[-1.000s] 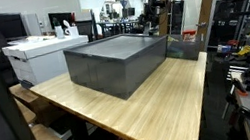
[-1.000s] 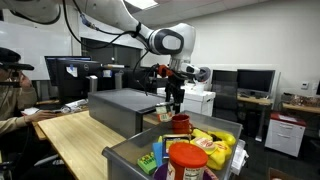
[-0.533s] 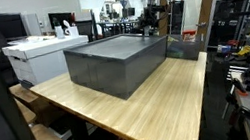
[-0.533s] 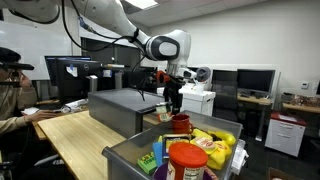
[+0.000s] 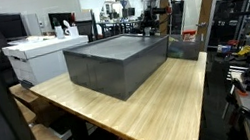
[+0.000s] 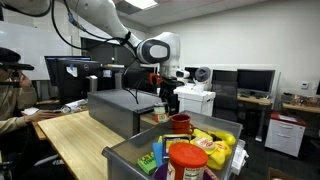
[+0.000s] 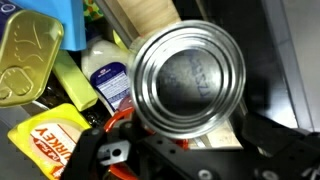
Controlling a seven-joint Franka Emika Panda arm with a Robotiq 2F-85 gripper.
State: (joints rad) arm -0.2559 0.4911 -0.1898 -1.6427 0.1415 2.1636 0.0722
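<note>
Gripper [image 6: 169, 102] hangs over the far end of the grocery tub [image 6: 122, 152], jaws spread wide, no grip on anything that I can see. On the wrist cam the steel can [image 7: 188, 75] fills mid frame. It stands upright w/ its lid end facing the lens, right between the jaws. Black finger links show low in frame on either side of it. Can't tell if the pads touch its wall.

The steel can is up at the tub's rim, above the other goods. A white bottle [image 7: 108, 82] w/ a blue label is just beside it, a flat gold tin [image 7: 28, 55] lies past that, and a yellow packet [image 7: 48, 135] w/ red lettering is nearer the gripper body.

In an exterior view a red-sided can stands at the tub's far end, just below the gripper. Prob. not the same steel can, not certain.

The tub rests on the wooden table [image 5: 165, 99] near a big grey box [image 5: 114, 62]. A person [image 6: 10, 85] sits at a desk well apart from the arm.
</note>
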